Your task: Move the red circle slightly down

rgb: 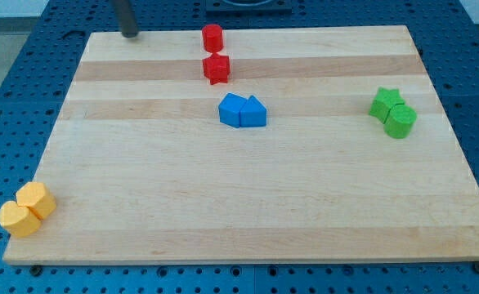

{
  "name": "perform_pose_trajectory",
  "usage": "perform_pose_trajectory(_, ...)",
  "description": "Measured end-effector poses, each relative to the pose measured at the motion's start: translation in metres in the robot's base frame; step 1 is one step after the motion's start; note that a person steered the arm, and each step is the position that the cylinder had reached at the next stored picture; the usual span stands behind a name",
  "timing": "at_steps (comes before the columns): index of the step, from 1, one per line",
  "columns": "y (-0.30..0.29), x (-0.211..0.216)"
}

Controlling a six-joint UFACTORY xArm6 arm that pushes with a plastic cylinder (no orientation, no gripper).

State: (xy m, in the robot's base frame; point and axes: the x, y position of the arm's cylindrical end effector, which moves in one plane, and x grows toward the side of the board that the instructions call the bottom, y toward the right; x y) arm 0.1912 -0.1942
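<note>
tip (131, 34) at surface (223, 204) top edge | red circle (212, 37) at its 3 o'clock, apart | red star (217, 69) just below circle (blocks the way down) | bare rod, no gripper, holds nothing

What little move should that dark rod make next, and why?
Probably slide my tip toward the view's right along the board's top edge until it sits above the red circle. It now stands well to the circle's left, and the red star lies just below the circle.
</note>
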Motion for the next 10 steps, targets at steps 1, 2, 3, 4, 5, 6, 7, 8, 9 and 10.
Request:
perform_pose_trajectory(1, 0.043, 0.0)
perform_pose_trajectory(2, 0.099, 0.001)
perform_pose_trajectory(3, 0.152, 0.004)
perform_pose_trajectory(4, 0.192, 0.013)
perform_pose_trajectory(5, 0.199, 0.038)
perform_pose_trajectory(6, 0.198, 0.043)
perform_pose_trajectory(7, 0.211, 0.002)
perform_pose_trajectory(8, 0.204, 0.004)
perform_pose_trajectory(9, 0.165, 0.027)
perform_pose_trajectory(10, 0.154, 0.064)
